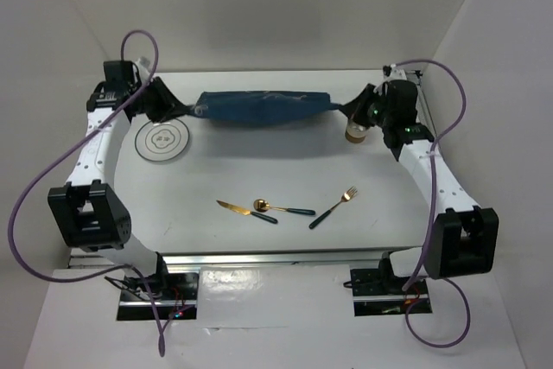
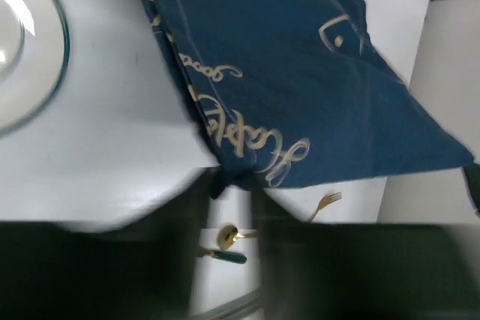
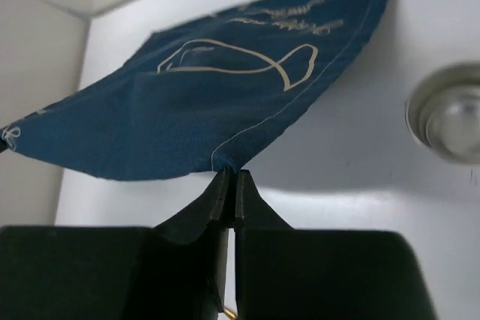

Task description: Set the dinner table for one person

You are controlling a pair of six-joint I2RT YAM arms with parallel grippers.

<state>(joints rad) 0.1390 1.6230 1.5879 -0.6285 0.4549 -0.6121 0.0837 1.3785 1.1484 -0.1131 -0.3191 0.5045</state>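
Note:
A navy-blue placemat (image 1: 259,108) with a white fish drawing hangs stretched between my two grippers above the back of the white dinner table (image 1: 259,170). My left gripper (image 1: 179,108) is shut on its left corner; in the left wrist view the gripper (image 2: 232,183) is blurred and pinches the cloth (image 2: 300,73). My right gripper (image 1: 342,108) is shut on the right corner; in the right wrist view the jaws (image 3: 231,175) are closed on the cloth's edge (image 3: 210,110).
A round glass plate (image 1: 162,140) (image 2: 22,50) lies at the back left, under my left gripper. A cup (image 1: 356,133) stands at the back right (image 3: 450,114). A gold knife (image 1: 235,208), spoon (image 1: 281,208) and fork (image 1: 335,206) with green handles lie near the front.

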